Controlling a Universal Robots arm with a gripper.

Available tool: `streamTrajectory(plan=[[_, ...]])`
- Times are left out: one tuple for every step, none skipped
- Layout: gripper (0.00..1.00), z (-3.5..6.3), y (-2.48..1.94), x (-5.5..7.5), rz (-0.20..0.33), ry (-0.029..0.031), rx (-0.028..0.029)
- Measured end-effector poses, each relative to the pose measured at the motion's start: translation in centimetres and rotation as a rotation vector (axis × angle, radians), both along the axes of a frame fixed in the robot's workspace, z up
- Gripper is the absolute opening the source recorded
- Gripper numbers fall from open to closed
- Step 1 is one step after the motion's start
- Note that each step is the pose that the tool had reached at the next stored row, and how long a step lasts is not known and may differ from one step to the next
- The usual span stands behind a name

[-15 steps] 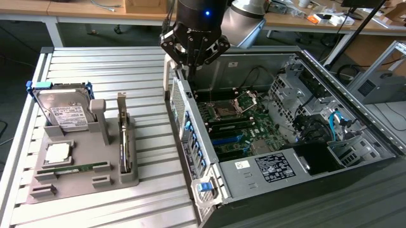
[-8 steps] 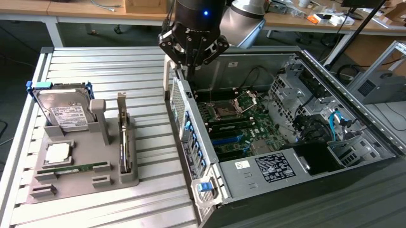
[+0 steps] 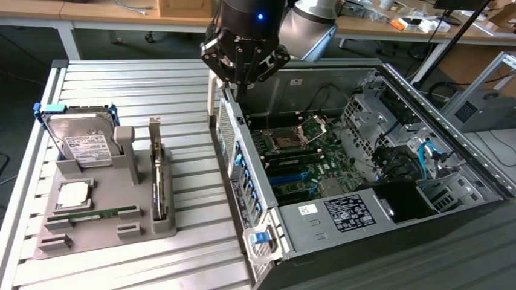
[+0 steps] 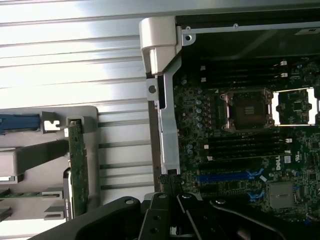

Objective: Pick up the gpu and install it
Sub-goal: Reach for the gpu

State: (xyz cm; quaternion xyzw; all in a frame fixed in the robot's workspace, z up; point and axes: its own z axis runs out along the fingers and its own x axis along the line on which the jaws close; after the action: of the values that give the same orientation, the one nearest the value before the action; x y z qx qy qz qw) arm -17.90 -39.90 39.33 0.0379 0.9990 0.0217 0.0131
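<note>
One gpu (image 3: 157, 175) stands on edge along the case-side edge of the grey holder (image 3: 89, 232). Our gripper (image 3: 234, 87), closed and empty, hangs over the rear wall of the computer case (image 3: 234, 145). We should grasp the card's top edge squarely.

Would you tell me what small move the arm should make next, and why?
Probably shift the gripper toward the exterior view's left, over the holder, opening it on the way. It is shut, apparently holding nothing, above the case wall, while the gpu stands on edge in the holder, untouched.
</note>
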Motion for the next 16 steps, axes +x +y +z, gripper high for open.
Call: streamTrajectory(plan=[[0.11, 0.0, 0.0, -0.01, 0.0, 0.0, 0.0], [0.11, 0.0, 0.0, -0.03, 0.0, 0.0, 0.0001], [0.11, 0.0, 0.0, -0.06, 0.0, 0.0, 0.0], [0.11, 0.0, 0.0, -0.09, 0.0, 0.0, 0.0], [0.11, 0.0, 0.0, -0.12, 0.0, -0.0001, 0.0001], [0.11, 0.0, 0.0, -0.15, 0.0, 0.0, 0.0], [0.11, 0.0, 0.0, -0.17, 0.0, 0.0, 0.0], [0.11, 0.0, 0.0, -0.21, 0.0, 0.0, 0.0], [0.11, 0.0, 0.0, -0.23, 0.0, 0.0, 0.0001], [0.11, 0.0, 0.0, -0.27, 0.0, 0.0, 0.0], [0.11, 0.0, 0.0, -0.31, 0.0, 0.0, 0.0001], [0.11, 0.0, 0.0, -0.36, 0.0, 0.0, 0.0], [0.11, 0.0, 0.0, -0.4, 0.0, 0.0, 0.0], [0.11, 0.0, 0.0, -0.46, 0.0, 0.0, 0.0], [0.11, 0.0, 0.0, -0.49, 0.0, -0.0001, 0.0], [0.11, 0.0, 0.0, -0.53, 0.0, 0.0, 0.0]])
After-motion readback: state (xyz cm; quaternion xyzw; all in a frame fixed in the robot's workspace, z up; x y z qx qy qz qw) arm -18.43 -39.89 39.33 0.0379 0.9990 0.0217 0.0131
